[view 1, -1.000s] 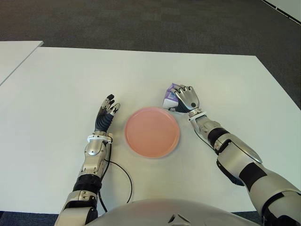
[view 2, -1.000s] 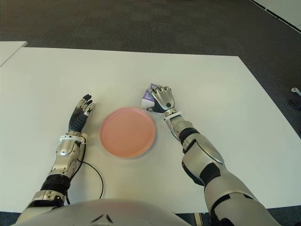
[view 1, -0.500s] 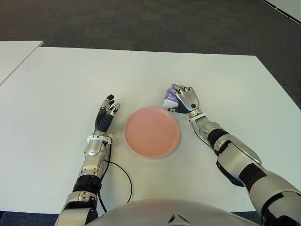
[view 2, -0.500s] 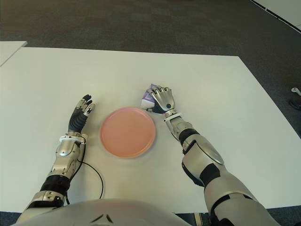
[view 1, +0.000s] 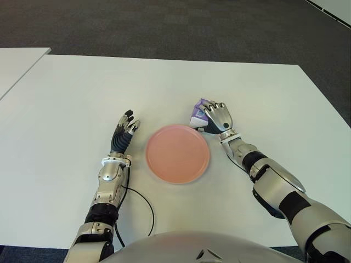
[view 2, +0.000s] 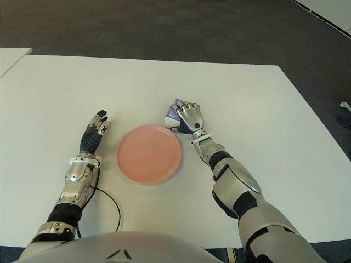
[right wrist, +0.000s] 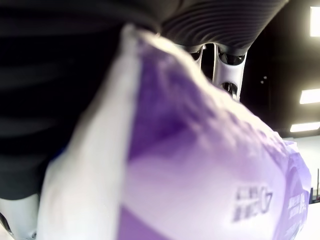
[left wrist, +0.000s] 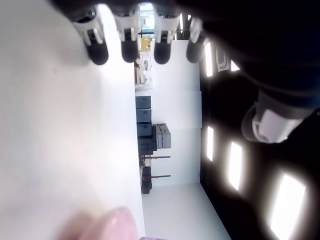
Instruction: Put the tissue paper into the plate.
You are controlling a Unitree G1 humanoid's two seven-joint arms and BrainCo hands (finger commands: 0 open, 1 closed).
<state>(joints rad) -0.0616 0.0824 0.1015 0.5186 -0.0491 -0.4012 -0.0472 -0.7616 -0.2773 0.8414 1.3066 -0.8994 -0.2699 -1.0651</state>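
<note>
Left eye view: white table [view 1: 66,93] fills most of the scene, dark carpet [view 1: 164,24] beyond its far edge. A second white surface [view 1: 16,63] shows at the far left, separated from the table by a narrow gap.

Left hand [view 1: 124,133] lies on its side over the table, just left of the plate, fingers extended and slightly spread, holding nothing. Left wrist view confirms: fingertips [left wrist: 127,47] straight, bare table under them. A thin black cable [view 1: 143,205] loops on the table beside the left forearm.

Pink round plate [view 1: 177,153] sits flat at table centre, between the two hands. Nothing lies in it.

Tissue paper [view 1: 198,112], a purple-and-white pack, is just beyond the plate's far right rim, outside the plate. Right hand [view 1: 218,116] covers it from above, fingers curled over the pack and clamped on it. Right wrist view: pack wrapper [right wrist: 200,165] fills the frame, pressed close against the palm. Whether the pack touches the table cannot be told.
</note>
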